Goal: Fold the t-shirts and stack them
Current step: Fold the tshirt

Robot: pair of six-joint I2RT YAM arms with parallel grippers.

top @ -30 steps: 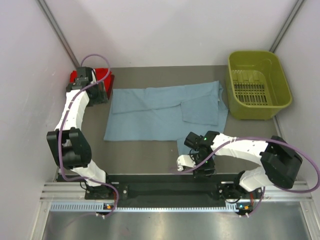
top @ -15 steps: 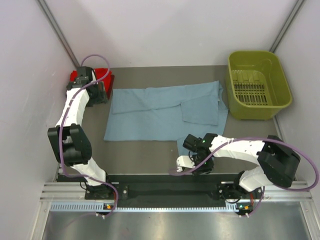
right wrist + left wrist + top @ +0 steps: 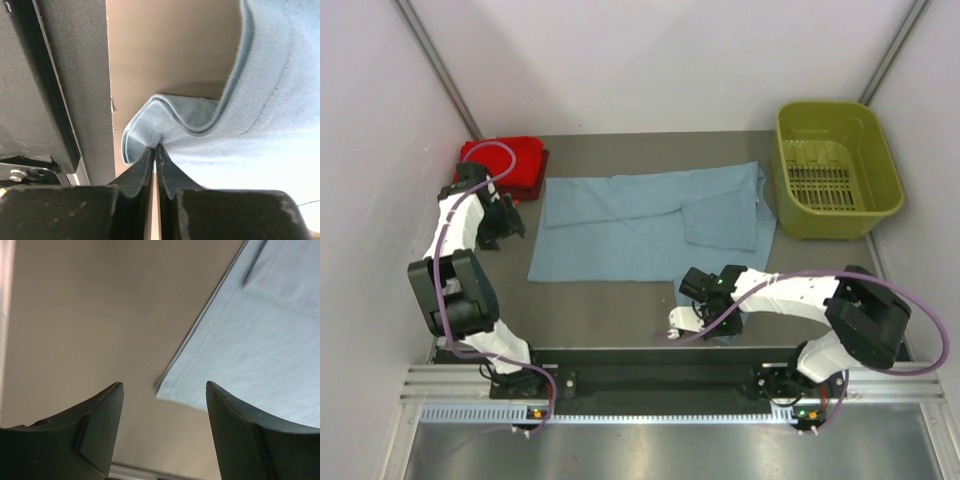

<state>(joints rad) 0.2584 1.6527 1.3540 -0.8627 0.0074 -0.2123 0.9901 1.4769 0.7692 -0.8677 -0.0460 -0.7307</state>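
Observation:
A grey-blue t-shirt lies spread flat across the middle of the table. My right gripper is low at its near right corner, shut on a bunched fold of the blue hem, with the jaws pressed together. My left gripper hangs open just off the shirt's left side. In the left wrist view its fingers frame the shirt's near left corner with nothing between them. Folded red t-shirts sit stacked at the far left corner.
An olive-green plastic basket stands at the far right, beside the shirt's right end. The black base rail runs along the near edge, close to the right gripper. White walls close in on the left and right.
My right gripper has closed on the shirt's near corner and shifted slightly left. The left arm has pulled back from the red stack toward the shirt's left edge, uncovering the stack.

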